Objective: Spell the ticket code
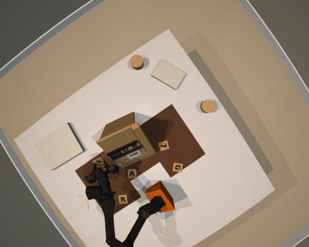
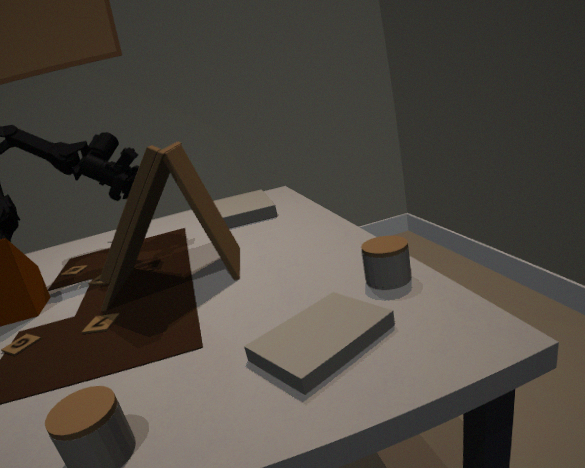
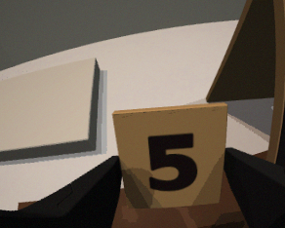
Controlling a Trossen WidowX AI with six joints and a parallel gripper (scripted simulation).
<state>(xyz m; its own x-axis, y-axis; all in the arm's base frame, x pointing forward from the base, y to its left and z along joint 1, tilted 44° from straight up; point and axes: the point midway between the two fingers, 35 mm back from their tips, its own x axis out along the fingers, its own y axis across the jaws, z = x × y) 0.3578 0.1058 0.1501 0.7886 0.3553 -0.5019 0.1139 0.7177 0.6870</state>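
My gripper (image 1: 100, 163) (image 3: 172, 160) is shut on the 5 tile (image 1: 98, 161) (image 3: 173, 185), held upright with its face toward the wrist camera, off the left end of the rail (image 1: 116, 154). The rail crosses the tilted board (image 1: 116, 139) (image 2: 143, 216). The D tile (image 1: 125, 149) and the B tile (image 1: 134, 145) sit side by side toward the rail's right end. The ticket (image 1: 133, 154) below has print too small to read surely. The V tile (image 1: 131, 173), R tile (image 1: 123, 199), 7 tile (image 1: 164, 145) (image 2: 100, 322) and G tile (image 1: 177, 167) (image 2: 21, 344) lie flat. The board hides my fingertips in the exterior view.
A brown mat (image 1: 186, 143) (image 2: 166, 332) lies under the board. An orange block (image 1: 157, 189) (image 2: 5, 287) stands at the arm's base. A large pale slab (image 1: 59, 146) (image 3: 44, 107) lies left of the board. A smaller slab (image 1: 169, 74) (image 2: 322, 337) and two lidded jars stand behind.
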